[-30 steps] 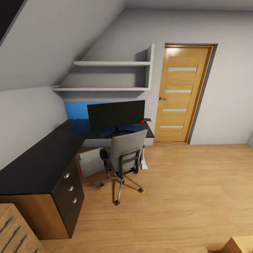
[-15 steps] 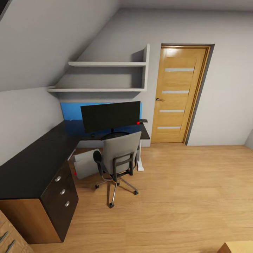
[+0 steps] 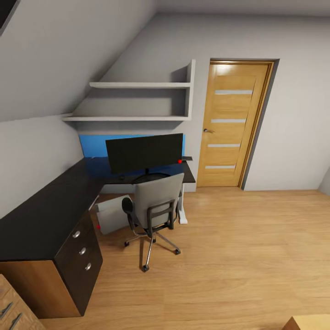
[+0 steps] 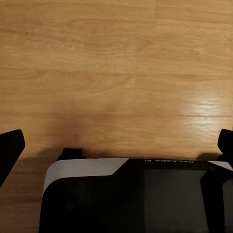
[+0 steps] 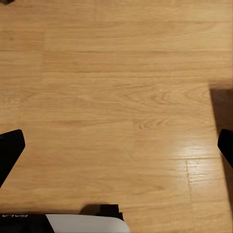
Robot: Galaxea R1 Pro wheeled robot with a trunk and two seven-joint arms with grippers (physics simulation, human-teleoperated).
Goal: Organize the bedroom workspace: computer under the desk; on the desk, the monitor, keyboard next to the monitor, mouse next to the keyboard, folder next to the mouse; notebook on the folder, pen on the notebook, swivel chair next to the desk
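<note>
The desk (image 3: 41, 215) with its glossy black top runs along the left wall and turns under the shelves. On it stands the monitor (image 3: 144, 152). A tiny dark thing that looks like the mouse (image 3: 121, 176) lies by the monitor's foot. The grey swivel chair (image 3: 156, 201) faces the desk with its back to me and hides its seat, so the folder is hidden. The light grey computer (image 3: 112, 213) stands under the desk. Keyboard, notebook and pen are out of view. My left gripper (image 4: 116, 145) and right gripper (image 5: 116, 148) hang open over bare wood floor.
An oak door (image 3: 231, 123) is shut at the back right. Two white shelves (image 3: 137, 101) and a blue wall panel (image 3: 94, 144) are above the desk. A light-wood drawer chest (image 3: 9, 307) is at bottom left, a wooden corner (image 3: 307, 323) at bottom right.
The whole head view has shifted, so the desk and chair sit further left in the picture and slightly nearer: the camera moved. Nothing in the room has moved.
</note>
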